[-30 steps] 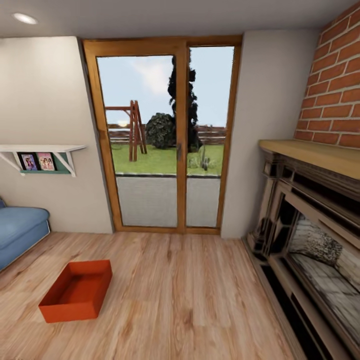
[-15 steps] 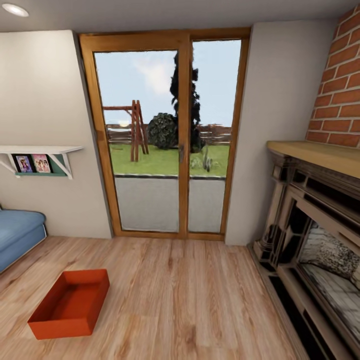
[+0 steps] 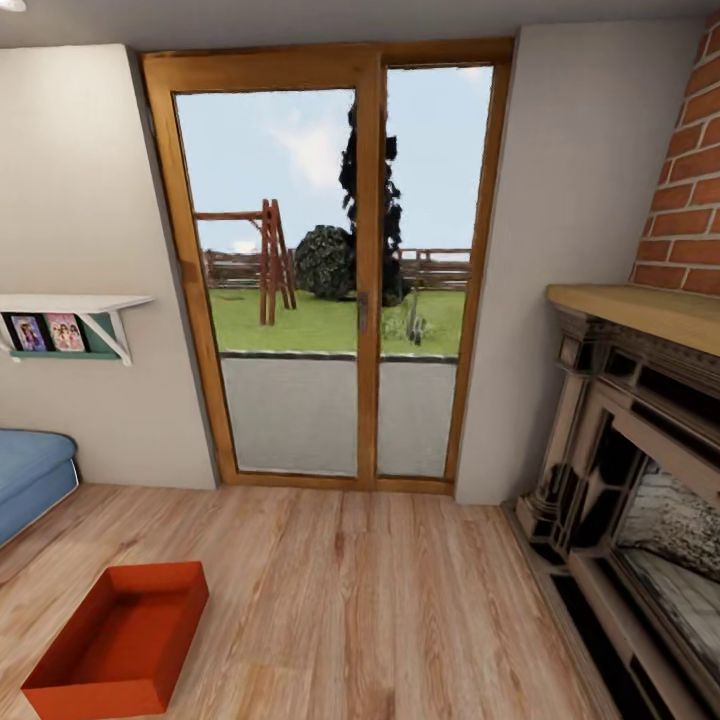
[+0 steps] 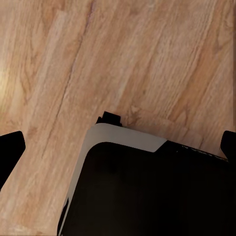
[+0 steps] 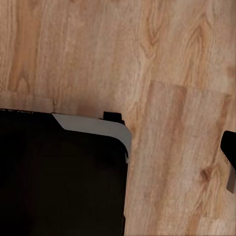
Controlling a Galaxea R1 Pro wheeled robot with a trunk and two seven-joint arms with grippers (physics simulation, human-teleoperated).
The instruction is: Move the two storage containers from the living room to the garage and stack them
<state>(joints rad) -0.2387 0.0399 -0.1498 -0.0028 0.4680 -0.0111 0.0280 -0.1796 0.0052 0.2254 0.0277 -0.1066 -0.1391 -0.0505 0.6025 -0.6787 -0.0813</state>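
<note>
One red-orange open-topped rectangular storage container sits on the light wood-plank floor near the blue sofa, open side up, ready to lift. Both wrist cameras look down at planks beside the robot's dark base. Dark tips show at the frame edges, and the pincers are apart.

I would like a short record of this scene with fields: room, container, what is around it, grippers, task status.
room: living room, light wood-plank floor
container: one red-orange open box on the planks at the lower left of the head view, empty inside
around it: blue sofa to its left, glass door ahead, stone fireplace at the right, shelf with photos on the left wall
grippers: fingers at the edges of both wrist views, wide apart, over bare planks, holding nothing
task status: container not yet picked up
</note>
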